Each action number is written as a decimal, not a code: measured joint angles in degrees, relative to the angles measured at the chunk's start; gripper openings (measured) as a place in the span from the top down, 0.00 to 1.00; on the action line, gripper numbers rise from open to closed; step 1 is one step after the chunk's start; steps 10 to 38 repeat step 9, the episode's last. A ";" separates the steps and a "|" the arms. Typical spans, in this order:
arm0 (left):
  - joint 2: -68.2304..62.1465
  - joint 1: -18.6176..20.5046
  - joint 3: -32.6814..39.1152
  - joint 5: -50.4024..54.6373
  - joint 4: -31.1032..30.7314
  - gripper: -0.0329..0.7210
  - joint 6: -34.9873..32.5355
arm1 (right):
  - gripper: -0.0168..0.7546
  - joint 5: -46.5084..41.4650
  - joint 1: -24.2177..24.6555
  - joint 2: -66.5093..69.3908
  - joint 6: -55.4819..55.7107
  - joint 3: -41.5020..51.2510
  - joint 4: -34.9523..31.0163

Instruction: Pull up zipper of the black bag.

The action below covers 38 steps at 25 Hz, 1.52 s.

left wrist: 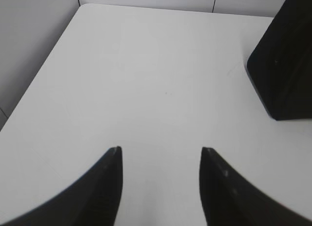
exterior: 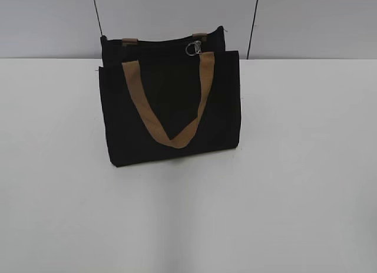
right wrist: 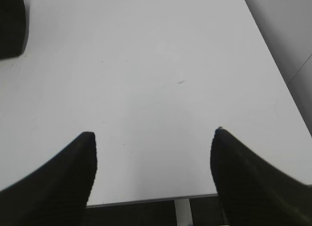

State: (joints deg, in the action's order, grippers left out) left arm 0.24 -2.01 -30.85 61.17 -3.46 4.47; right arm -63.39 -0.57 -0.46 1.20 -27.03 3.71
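Observation:
The black bag (exterior: 171, 108) stands upright on the white table (exterior: 283, 184), its tan strap handle hanging down the front. The zipper (exterior: 194, 48), a silver slider with a ring pull, sits on the top edge toward the right. Neither gripper shows in the exterior view. My left gripper (left wrist: 161, 150) is open and empty over the table, with a corner of the bag (left wrist: 285, 65) at the upper right of its view. My right gripper (right wrist: 155, 133) is open and empty near the table's front edge, with a bit of the bag (right wrist: 10, 23) at the upper left.
The white table (left wrist: 146, 79) meets grey wall panels behind the bag. In the right wrist view the table's front edge (right wrist: 151, 200) and right edge show, with a table leg below.

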 joint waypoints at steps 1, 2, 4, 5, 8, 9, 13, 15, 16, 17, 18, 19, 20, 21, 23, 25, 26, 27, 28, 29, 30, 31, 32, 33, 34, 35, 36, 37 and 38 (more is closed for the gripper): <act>0.00 0.00 0.00 0.00 0.00 0.45 0.00 | 0.26 0.00 0.00 0.00 0.00 0.00 0.00; 0.00 0.00 0.00 0.00 0.00 0.45 0.00 | 0.26 0.00 0.00 0.00 0.00 0.00 0.00; 0.00 0.00 0.00 0.00 0.00 0.45 0.00 | 0.26 0.00 0.00 0.00 0.00 0.00 0.00; 0.00 0.00 0.00 0.00 0.00 0.45 0.00 | 0.26 0.00 0.00 0.00 0.00 0.00 0.00; 0.00 0.00 0.00 0.00 0.00 0.45 0.00 | 0.26 0.00 0.00 0.00 0.00 0.00 0.00; 0.00 0.00 0.00 0.00 0.00 0.45 0.00 | 0.26 0.00 0.00 0.00 0.00 0.00 0.00; 0.00 0.00 0.00 0.00 0.00 0.45 0.00 | 0.26 0.00 0.00 0.00 0.00 0.00 0.00; 0.00 0.00 0.00 0.00 0.00 0.45 0.00 | 0.26 0.00 0.00 0.00 0.00 0.00 0.00; 0.00 0.00 0.00 0.00 0.00 0.45 0.00 | 0.26 0.00 0.00 0.00 0.00 0.00 0.00; 0.00 0.00 0.00 0.00 0.00 0.45 0.00 | 0.26 0.00 0.00 0.00 0.00 0.00 0.00; 0.00 0.00 0.00 0.00 0.00 0.45 0.00 | 0.26 0.00 0.00 0.00 0.00 0.00 0.00; 0.00 0.00 0.00 0.00 0.00 0.45 0.00 | 0.26 0.00 0.00 0.00 0.00 0.00 0.00; 0.00 0.00 0.00 0.00 0.00 0.45 0.00 | 0.26 0.00 0.00 0.00 0.00 0.00 0.00; 0.00 0.00 0.00 0.00 0.00 0.45 0.00 | 0.26 0.00 0.00 0.00 0.00 0.00 0.00; 0.00 0.00 0.00 0.00 0.00 0.45 0.00 | 0.26 0.00 0.00 0.00 0.00 0.00 0.00; 0.00 0.00 0.00 0.00 0.00 0.45 0.00 | 0.26 0.00 0.00 0.00 0.00 0.00 0.00; 0.00 0.00 0.00 0.00 0.00 0.45 0.00 | 0.26 0.00 0.00 0.00 0.00 0.00 0.00; 0.00 0.00 0.00 0.00 0.00 0.45 0.00 | 0.26 0.00 0.00 0.00 0.00 0.00 0.00; 0.00 0.00 0.00 0.00 0.00 0.45 0.00 | 0.26 0.00 0.00 0.00 0.00 0.00 0.00; 0.00 0.00 0.00 0.00 0.00 0.45 0.00 | 0.26 0.00 0.00 0.00 0.00 0.00 0.00; 0.00 0.00 0.00 0.00 0.00 0.45 0.00 | 0.26 0.00 0.00 0.00 0.00 0.00 0.00; 0.00 0.00 0.00 0.00 0.00 0.45 0.00 | 0.26 0.00 0.00 0.00 0.00 0.00 0.00; 0.00 0.00 0.00 0.00 0.00 0.45 0.00 | 0.26 0.00 0.00 0.00 0.00 0.00 0.00; 0.00 0.00 0.00 0.00 0.00 0.45 0.00 | 0.26 0.00 0.00 0.00 0.00 0.00 0.00; 0.00 0.00 0.00 0.00 0.00 0.45 0.00 | 0.26 0.00 0.00 0.00 0.00 0.00 0.00; 0.00 0.00 0.00 0.00 0.00 0.45 0.00 | 0.26 0.00 0.00 0.00 0.00 0.00 0.00; 0.00 0.00 0.00 0.00 0.00 0.45 0.00 | 0.26 0.00 0.00 0.00 0.00 0.00 0.00; 0.00 0.00 0.00 0.00 0.00 0.45 0.00 | 0.26 0.00 0.00 0.00 0.00 0.00 0.00; 0.00 0.00 0.00 0.00 0.00 0.45 0.00 | 0.26 0.00 0.00 0.00 0.00 0.00 0.00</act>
